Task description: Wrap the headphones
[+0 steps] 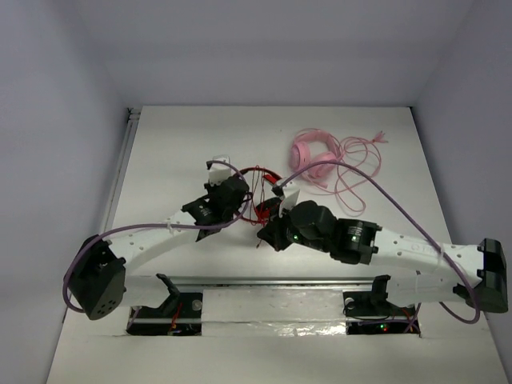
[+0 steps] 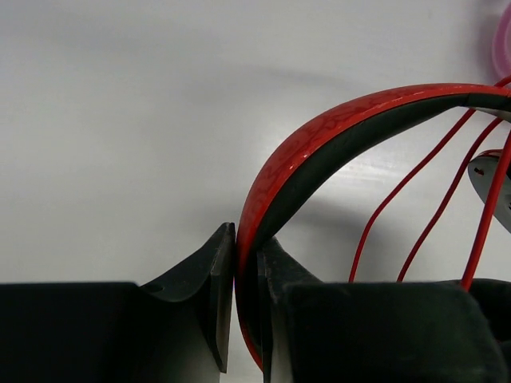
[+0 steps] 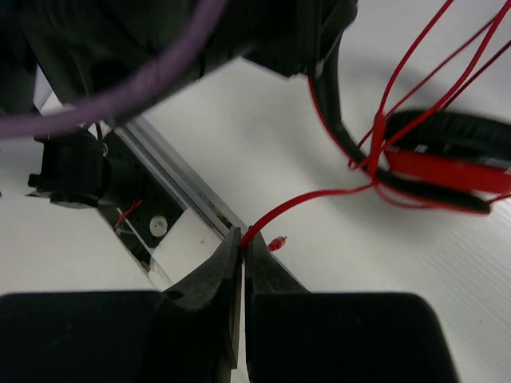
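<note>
Left claw (image 2: 246, 239): clenched on the red band of the headphones (image 2: 335, 128), one finger on each face of it.
Right claw (image 3: 242, 239): clenched on the thin red cable (image 3: 303, 201), close to its loose end.
Cable's run: from the right claw it led away and rightward to the ear cup, where several strands crossed the frame.
Band's axis: arched from the left claw toward the right claw's side.
Headphones' place: mid-tabletop (image 1: 184, 144), between both claws.
Nearer arm: the right, which probably had to carry the short tail around.
Bystander: pink headphones (image 1: 314, 154), well apart behind.
</note>
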Robot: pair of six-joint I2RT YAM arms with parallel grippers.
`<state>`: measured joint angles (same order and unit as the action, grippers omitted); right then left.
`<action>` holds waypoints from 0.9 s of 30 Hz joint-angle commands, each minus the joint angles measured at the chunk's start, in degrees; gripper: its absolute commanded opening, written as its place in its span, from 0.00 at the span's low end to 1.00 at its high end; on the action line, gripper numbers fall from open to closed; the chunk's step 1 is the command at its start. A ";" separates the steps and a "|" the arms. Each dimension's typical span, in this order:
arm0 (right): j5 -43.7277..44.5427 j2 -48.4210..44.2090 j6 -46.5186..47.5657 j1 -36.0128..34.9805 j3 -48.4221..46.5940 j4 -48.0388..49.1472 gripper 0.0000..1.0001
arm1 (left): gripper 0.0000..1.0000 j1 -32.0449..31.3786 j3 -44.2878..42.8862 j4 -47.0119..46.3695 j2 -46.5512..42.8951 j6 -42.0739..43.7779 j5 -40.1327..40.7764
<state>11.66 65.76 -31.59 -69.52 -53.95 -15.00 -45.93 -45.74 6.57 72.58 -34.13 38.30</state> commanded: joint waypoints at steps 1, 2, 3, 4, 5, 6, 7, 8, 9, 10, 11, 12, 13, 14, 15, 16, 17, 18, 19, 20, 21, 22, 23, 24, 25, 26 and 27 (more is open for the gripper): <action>4.59 -2.73 2.15 -0.36 -2.65 -0.75 0.00 | 0.00 -3.02 0.90 -1.82 -2.61 -3.57 0.12; 5.64 -2.91 1.45 -0.36 -2.30 0.23 0.00 | 0.00 -3.72 1.35 -1.73 -2.88 -4.01 -0.68; 7.48 -2.91 1.01 -0.36 -1.69 1.20 0.00 | 0.00 -5.38 2.22 -1.91 -3.40 -4.28 -1.38; 8.89 -2.74 0.49 -0.36 -1.42 2.95 0.00 | 0.00 -6.35 2.49 -1.74 -3.75 -5.06 -1.91; 9.95 -2.48 -0.22 -0.36 -1.07 4.27 0.00 | 0.00 -7.23 2.67 -1.39 -3.84 -5.77 -2.09; 11.35 -2.39 -1.53 -0.36 0.24 5.94 0.00 | 0.00 -8.02 3.02 -1.12 -4.02 -6.21 -2.53; 11.98 -2.21 -2.24 -0.36 0.86 9.17 0.00 | 0.00 -9.60 3.19 -1.38 -4.02 -6.82 -3.66; 12.85 -2.04 -3.72 -0.36 1.48 10.68 0.00 | 0.00 -10.31 3.37 -1.30 -3.93 -7.26 -4.02; 13.99 -2.04 -4.61 -0.36 2.01 12.18 0.00 | 0.00 -11.10 3.37 -0.95 -3.85 -7.96 -4.20; 17.48 -2.04 -5.66 -0.36 2.97 14.02 0.00 | 0.00 -11.72 3.81 -0.77 -3.93 -8.49 -4.72; 19.08 -2.12 -6.54 -0.36 3.76 14.56 0.00 | 0.00 -12.51 3.99 -0.42 -4.02 -9.63 -4.99; 20.75 -2.56 -8.03 0.25 4.73 17.18 0.00 | 0.00 -12.51 4.25 -0.42 -4.28 -10.16 -5.34; 22.86 -2.82 -8.83 0.78 6.30 19.55 0.00 | 0.00 -13.04 5.12 -0.68 -5.07 -10.52 -6.56; 23.84 -3.09 -10.40 0.79 6.93 20.53 0.00 | 0.00 -13.04 5.65 -1.03 -5.51 -11.21 -7.45; 24.89 -3.35 -10.85 1.39 7.63 21.67 0.00 | 0.00 -13.04 6.09 -1.81 -6.04 -11.48 -8.32; 28.30 -3.27 -11.47 1.40 8.16 23.08 0.00 | 0.00 -13.65 6.79 -1.73 -6.13 -12.09 -9.38; 30.24 -3.35 -12.34 1.40 8.86 23.26 0.00 | 0.00 -13.66 7.06 -1.73 -6.30 -12.62 -9.56; 32.35 -3.44 -14.18 1.40 9.39 23.61 0.00 | 0.00 -14.27 7.41 -1.73 -6.57 -13.59 -9.74; 35.42 -3.70 -14.89 1.92 9.83 24.58 0.00 | 0.00 -14.27 8.11 -1.91 -6.74 -13.94 -10.26; 36.58 -3.97 -15.60 2.45 10.35 25.19 0.00 | 0.00 -14.27 8.47 -2.08 -6.75 -14.29 -10.79; 37.81 -4.06 -17.34 2.46 11.14 25.55 0.00 | 0.00 -14.27 8.73 -2.69 -6.83 -14.56 -11.14; 39.65 -4.32 -18.23 3.06 11.50 26.51 0.00 | 0.00 -14.79 9.17 -3.14 -6.66 -14.82 -12.19; 40.36 -4.32 -18.67 3.77 11.85 27.21 0.00 | 0.00 -14.80 9.26 -3.40 -6.57 -15.09 -12.55; 41.41 -4.15 -19.03 3.77 12.46 28.70 0.00 | 0.00 -15.41 9.26 -3.49 -6.05 -15.44 -12.90; 42.03 -4.15 -19.38 4.56 12.73 29.24 0.00 | 0.00 -15.94 9.09 -3.58 -5.78 -15.53 -12.82; 42.39 -3.54 -19.73 5.61 12.99 29.85 0.01 | 0.00 -15.94 8.91 -3.58 -5.61 -15.70 -12.64; 42.65 -3.18 -20.52 6.32 13.26 30.47 0.02 | 0.00 -16.73 8.65 -3.06 -5.34 -15.79 -12.47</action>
<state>46.50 62.83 -48.60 -65.32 -41.10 7.14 -60.99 -36.64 6.04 67.90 -46.59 26.65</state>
